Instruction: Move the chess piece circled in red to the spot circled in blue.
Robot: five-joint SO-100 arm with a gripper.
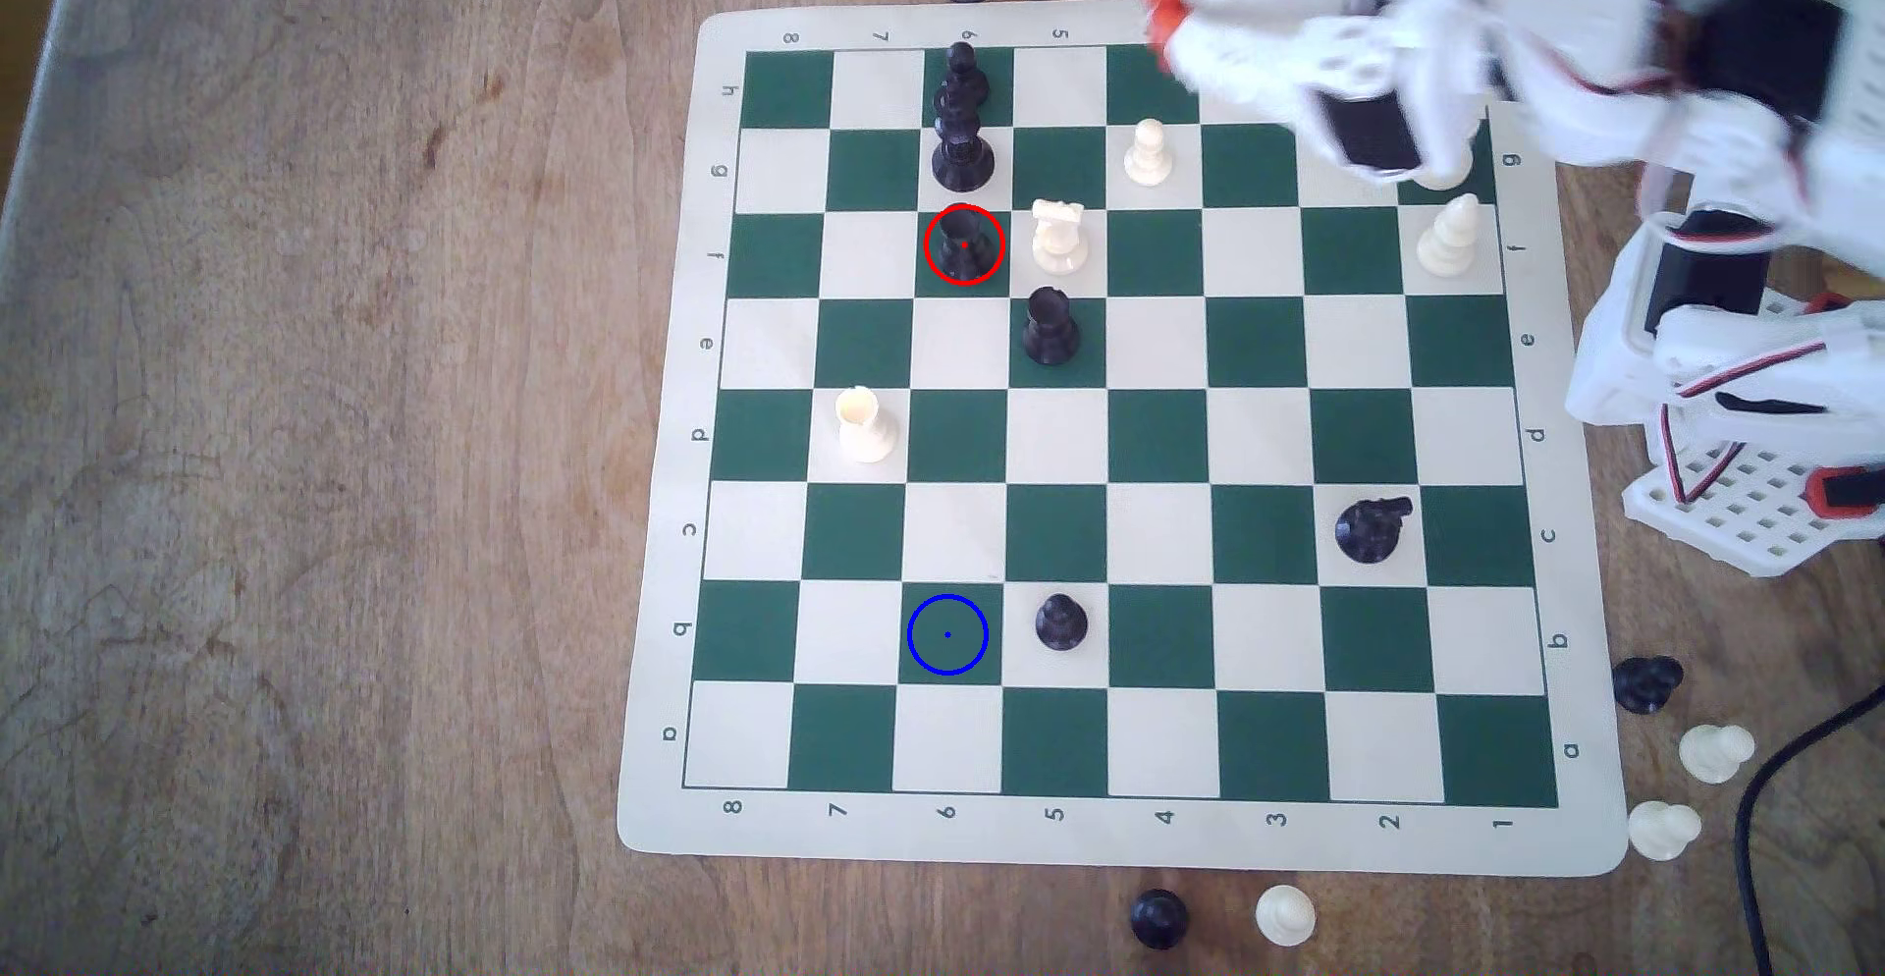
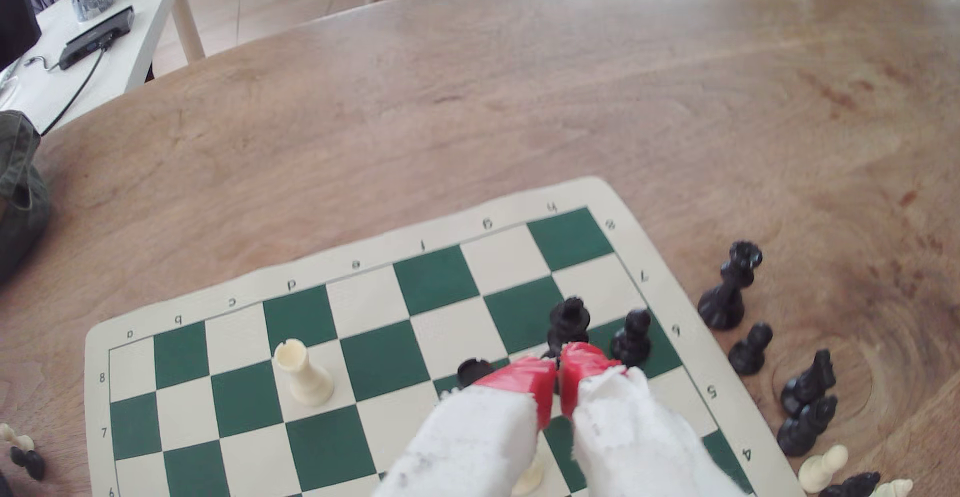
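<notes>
**A:** How does the arm sit?

**B:** It reaches from its base at the exterior view's right, across the far corner of the board (image 1: 663, 629), blurred and raised above the squares. The gripper (image 2: 560, 372) points toward the far edge; its two red-tipped fingers (image 2: 524, 380) are pressed together, clenched on nothing.

**A:** What lies closest to it?

**B:** In the wrist view a black piece with a crown top (image 2: 569, 320) stands just beyond the tips, and a smaller black piece (image 2: 631, 336) just beside that. The flat top of the black rook circled in red (image 1: 964, 244) peeks out beside one finger, apart from it. In the exterior view that rook stands upright on a green square in row f, column 6, with a white knight (image 1: 1058, 237) on the next square.

**A:** And farther off?

**B:** A second black rook (image 1: 1049, 325) one row on, then a white piece (image 2: 304, 372) in row d. Well away from the gripper, near the opposite edge of the board, is the green square with the blue ring (image 1: 948, 634), row b, column 6, bare, with a black pawn (image 1: 1061, 621) on the neighbouring square.

**A:** Any writing?

**B:** Letters a to h and numbers 1 to 8 run along the board's cream border. Captured pieces stand on the wooden surface (image 1: 306, 425) around it.
</notes>
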